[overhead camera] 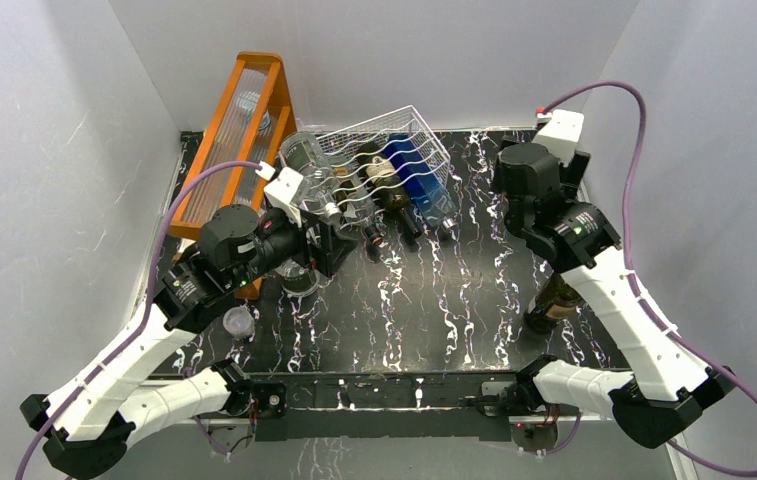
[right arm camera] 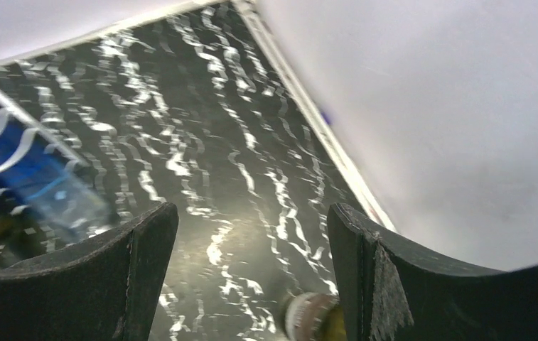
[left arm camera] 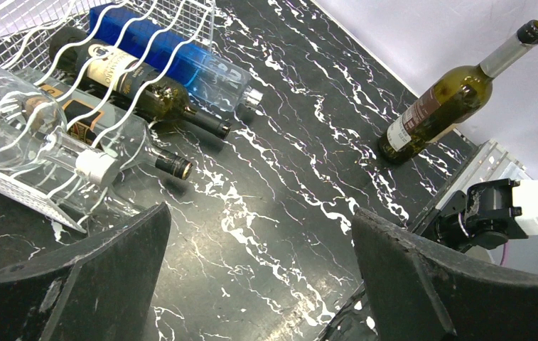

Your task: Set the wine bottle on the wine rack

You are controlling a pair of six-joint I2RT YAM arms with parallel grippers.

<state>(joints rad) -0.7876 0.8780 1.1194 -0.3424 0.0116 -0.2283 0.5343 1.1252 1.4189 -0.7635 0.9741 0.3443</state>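
Note:
The wine bottle [left arm camera: 442, 103] is olive green with a brown label. It stands upright on the black marbled table near the right wall, half hidden under my right arm [overhead camera: 557, 300]. The white wire wine rack [overhead camera: 391, 150] sits at the back middle. In it lie a blue bottle [left arm camera: 173, 64], a dark bottle [left arm camera: 134, 82] and clear ones [left arm camera: 24, 128]. My left gripper [left arm camera: 259, 220] is open and empty, just in front of the rack's near corner. My right gripper [right arm camera: 251, 213] is open, with the bottle's lower part blurred low beside its right finger, untouched.
A tall orange wooden frame with clear panels [overhead camera: 239, 130] leans at the back left. A small clear cup [overhead camera: 239, 322] and a dark round object [overhead camera: 301, 278] lie beside my left arm. White walls close in on three sides.

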